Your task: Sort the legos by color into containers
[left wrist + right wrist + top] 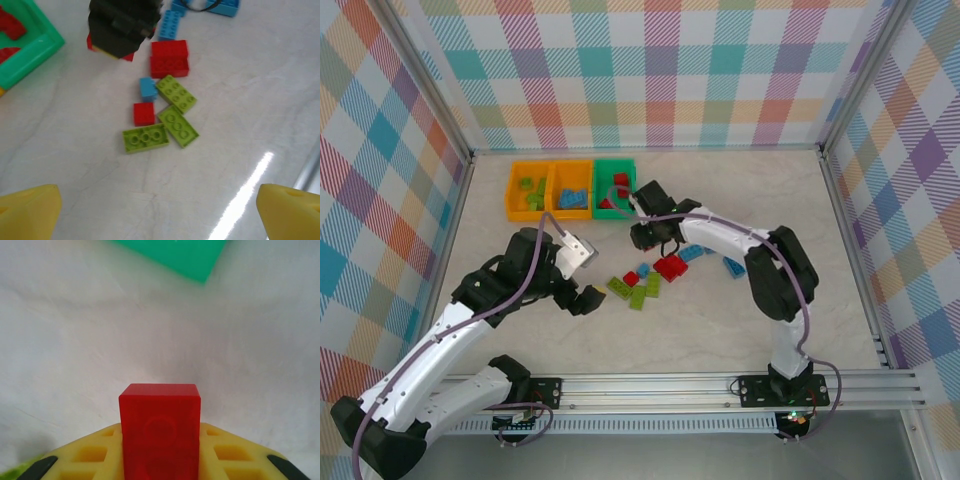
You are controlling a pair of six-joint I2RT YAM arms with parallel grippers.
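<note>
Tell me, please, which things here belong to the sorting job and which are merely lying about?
Part of the job:
- gripped red lego in the right gripper
- lime green legos, big red lego and blue lego, loose on the table
- left orange bin, middle orange bin, green bin

Not part of it:
- metal rail
- checked walls

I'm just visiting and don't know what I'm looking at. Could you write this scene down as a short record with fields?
Left gripper: open, empty, beside the loose bricks
Right gripper: shut on a red brick, close to the green bin
Left orange bin: holds green bricks
Middle orange bin: holds blue bricks
Green bin: holds red bricks
Table: green, red and blue bricks lie unsorted
</note>
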